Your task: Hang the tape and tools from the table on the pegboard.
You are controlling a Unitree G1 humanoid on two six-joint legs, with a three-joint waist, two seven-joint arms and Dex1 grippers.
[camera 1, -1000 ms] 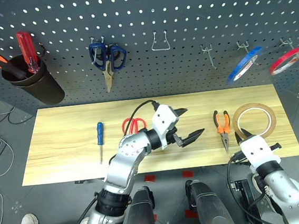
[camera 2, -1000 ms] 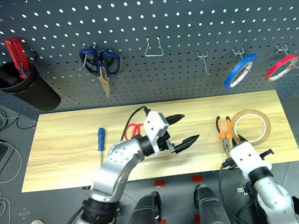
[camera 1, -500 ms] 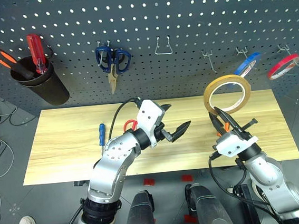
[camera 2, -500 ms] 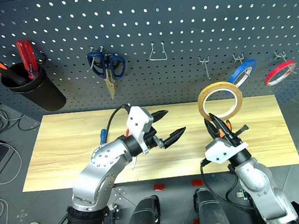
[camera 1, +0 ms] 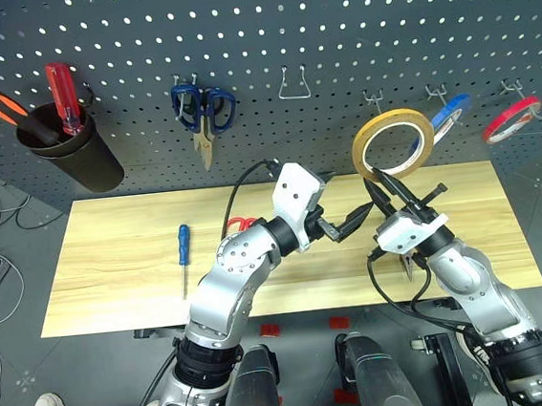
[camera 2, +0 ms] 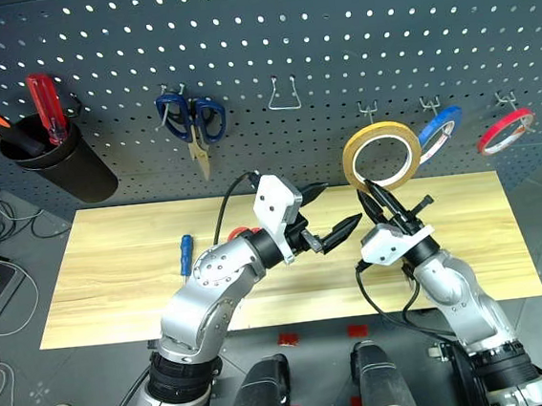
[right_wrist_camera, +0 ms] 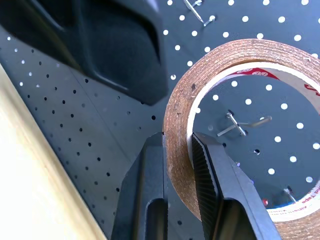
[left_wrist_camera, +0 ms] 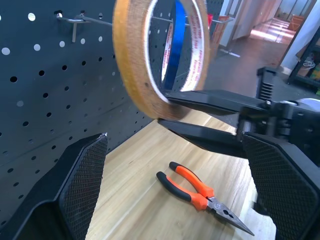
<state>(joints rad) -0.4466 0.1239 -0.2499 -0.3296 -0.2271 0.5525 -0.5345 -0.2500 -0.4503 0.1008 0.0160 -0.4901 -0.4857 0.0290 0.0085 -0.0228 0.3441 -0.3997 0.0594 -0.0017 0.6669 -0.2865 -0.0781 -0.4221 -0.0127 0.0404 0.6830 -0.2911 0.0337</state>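
The large dark grey pegboard with rows of small holes and metal hooks (camera 1: 333,53) now has the thin yellow ring-shaped roll of tape (camera 1: 393,142) raised in front of it. One second ago this roll lay flat on the long table of light yellowish wood planks (camera 1: 104,267), near its right end; now it is off the wood and stands upright in the air, close to the bare metal hook (camera 1: 374,103) that is just left of the larger blue roll of tape (camera 1: 448,111).

The right gripper (camera 2: 377,198) carried it there. Its two black fingers are pressed together on the lower edge of the ring, one finger inside and one outside, as the right wrist view shows. So the picking step is finished, and I judge that the hanging of the tape is the step in hand: the ring must next go over the hook.

The left gripper (camera 1: 348,220) has risen a little and is now just beside the right one, with its fingers spread wide and nothing between them.

The orange-and-black-handled needle-nose pliers (left_wrist_camera: 202,191), the red-handled scissors (camera 1: 242,224) and the slim blue-handled screwdriver (camera 1: 183,253) lie on the table, not yet hung.
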